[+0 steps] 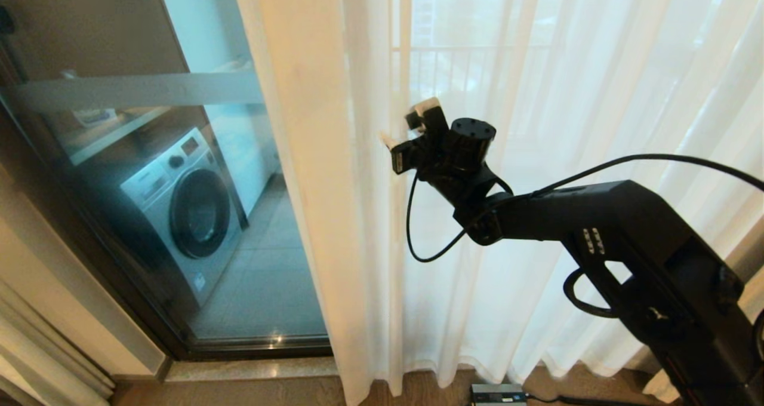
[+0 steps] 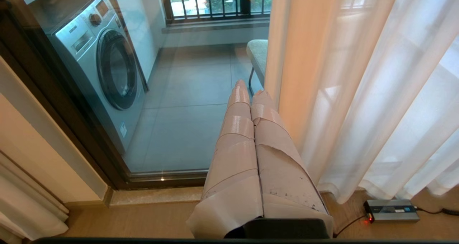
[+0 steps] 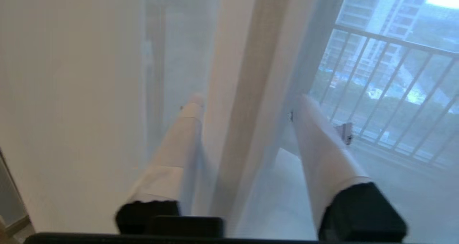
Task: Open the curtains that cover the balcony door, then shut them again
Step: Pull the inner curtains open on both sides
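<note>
The curtains hang over the right part of the balcony door (image 1: 137, 89): a thick cream drape (image 1: 298, 155) at their left edge and sheer white panels (image 1: 597, 95) to its right. The door's left glass pane is uncovered. My right gripper (image 1: 407, 122) reaches out at mid height into the folds just right of the cream drape. In the right wrist view its fingers (image 3: 179, 140) stand apart, and a fold of the curtain (image 3: 247, 93) runs between them. My left gripper (image 2: 251, 89) is low, pointing at the door's glass beside the curtain edge, with its taped fingers pressed together and nothing between them.
A washing machine (image 1: 185, 209) stands behind the glass on the tiled balcony, with a padded stool (image 2: 257, 54) further in. A grey box with a cable (image 2: 391, 210) lies on the wooden floor by the curtain hem. More drapery (image 1: 36, 346) hangs at the far left.
</note>
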Tool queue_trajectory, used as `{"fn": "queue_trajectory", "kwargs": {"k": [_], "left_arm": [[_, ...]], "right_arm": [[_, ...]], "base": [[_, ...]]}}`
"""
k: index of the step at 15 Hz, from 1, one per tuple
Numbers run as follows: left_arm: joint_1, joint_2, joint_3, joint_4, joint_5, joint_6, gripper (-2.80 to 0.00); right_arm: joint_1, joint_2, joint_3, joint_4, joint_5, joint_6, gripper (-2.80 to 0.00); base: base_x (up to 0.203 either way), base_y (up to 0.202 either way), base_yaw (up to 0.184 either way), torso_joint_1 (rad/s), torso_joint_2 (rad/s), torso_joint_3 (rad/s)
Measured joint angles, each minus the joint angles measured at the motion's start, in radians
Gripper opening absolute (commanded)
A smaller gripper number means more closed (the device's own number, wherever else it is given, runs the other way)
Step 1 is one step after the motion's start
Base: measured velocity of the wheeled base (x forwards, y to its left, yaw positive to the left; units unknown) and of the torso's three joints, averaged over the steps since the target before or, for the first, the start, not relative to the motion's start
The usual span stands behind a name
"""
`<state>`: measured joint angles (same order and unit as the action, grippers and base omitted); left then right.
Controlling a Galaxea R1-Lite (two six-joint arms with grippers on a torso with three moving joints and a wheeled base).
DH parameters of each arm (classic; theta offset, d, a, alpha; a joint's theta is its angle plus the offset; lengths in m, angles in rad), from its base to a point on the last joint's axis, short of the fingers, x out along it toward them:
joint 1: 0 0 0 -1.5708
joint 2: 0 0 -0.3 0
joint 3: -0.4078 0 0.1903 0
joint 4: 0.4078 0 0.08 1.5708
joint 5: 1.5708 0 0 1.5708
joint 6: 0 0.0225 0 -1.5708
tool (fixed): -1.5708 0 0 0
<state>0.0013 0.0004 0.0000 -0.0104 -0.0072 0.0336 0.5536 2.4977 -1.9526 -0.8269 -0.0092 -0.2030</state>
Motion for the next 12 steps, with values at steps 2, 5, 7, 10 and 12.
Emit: {"fn": "queue_trajectory", "kwargs": {"k": [2, 5, 7, 10, 12], "left_arm": [[0.000, 0.000, 0.000, 0.000, 0.000, 0.000, -2.80], [0.000, 0.000, 0.000, 0.000, 0.000, 0.000, -2.80], [0.000, 0.000, 0.000, 0.000, 0.000, 0.000, -2.80], [0.000, 0.000, 0.000, 0.000, 0.000, 0.000, -2.80], [0.000, 0.000, 0.000, 0.000, 0.000, 0.000, -2.80]], "right_arm": [[-0.002, -0.002, 0.000, -0.017, 0.000, 0.002, -2.80], [-0.007, -0.008, 0.000, -0.019, 0.000, 0.002, -2.80], [-0.009, -0.015, 0.000, -0.019, -0.001, 0.002, -2.80], [-0.015, -0.037, 0.002, -0.019, -0.002, 0.001, -2.80], [-0.018, -0.060, 0.003, -0.017, -0.003, -0.001, -2.80]], "base": [[0.000, 0.000, 0.000, 0.000, 0.00, 0.000], [0.000, 0.000, 0.000, 0.000, 0.00, 0.000], [0.000, 0.000, 0.000, 0.000, 0.00, 0.000], [0.000, 0.000, 0.000, 0.000, 0.00, 0.000], [0.000, 0.000, 0.000, 0.000, 0.00, 0.000]]}}
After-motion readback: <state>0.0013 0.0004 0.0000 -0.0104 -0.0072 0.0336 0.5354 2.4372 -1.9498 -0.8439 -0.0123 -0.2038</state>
